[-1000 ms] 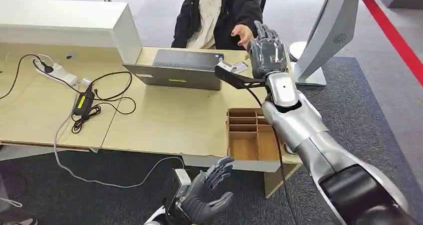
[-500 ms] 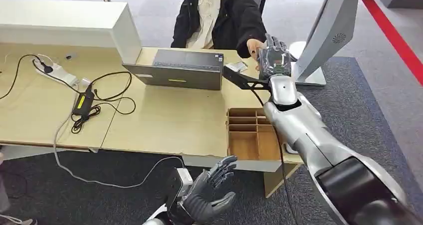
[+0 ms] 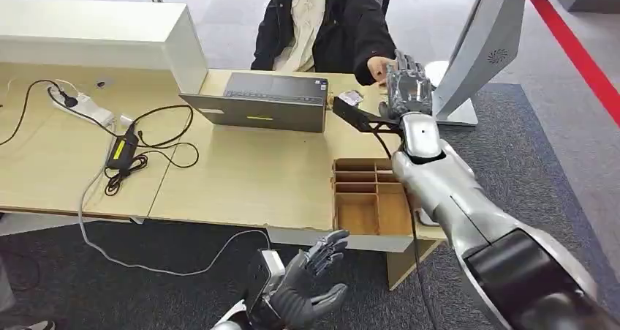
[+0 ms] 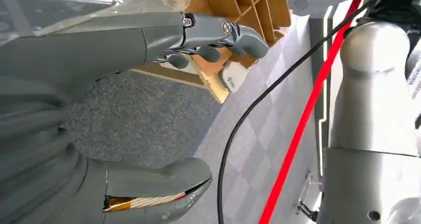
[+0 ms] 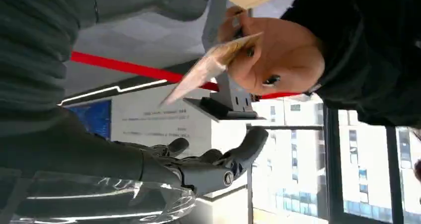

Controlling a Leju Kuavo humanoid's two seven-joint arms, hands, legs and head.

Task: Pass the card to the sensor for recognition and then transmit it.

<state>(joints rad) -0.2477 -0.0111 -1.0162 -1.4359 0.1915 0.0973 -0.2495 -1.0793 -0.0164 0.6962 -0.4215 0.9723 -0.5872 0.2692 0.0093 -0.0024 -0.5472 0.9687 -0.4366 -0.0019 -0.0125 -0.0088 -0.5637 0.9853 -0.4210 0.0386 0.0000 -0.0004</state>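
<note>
In the right wrist view a person's hand point(image 5: 283, 50) pinches the tan card point(image 5: 208, 67) by one end. My right hand point(image 3: 407, 88) reaches over the desk's far right corner, right beside that person's hand point(image 3: 376, 68). Its thumb point(image 5: 164, 0) and fingers point(image 5: 218, 167) stand spread on either side of the card, apart from it. A small white device point(image 3: 351, 96) lies on the desk beside the laptop. My left hand point(image 3: 300, 286) hangs low in front of the desk, fingers point(image 4: 218, 33) spread and holding nothing.
A grey laptop point(image 3: 263, 103) sits at the desk's far side. A wooden divided tray point(image 3: 365, 198) is at the near right edge. A power strip and cables point(image 3: 84, 107) lie at the left. A white kiosk stand point(image 3: 475, 52) rises at the right.
My right arm has moved a little right, away from the person. The card that was in my right hand half a second ago is now in the person's hand, and my fingers have opened.
</note>
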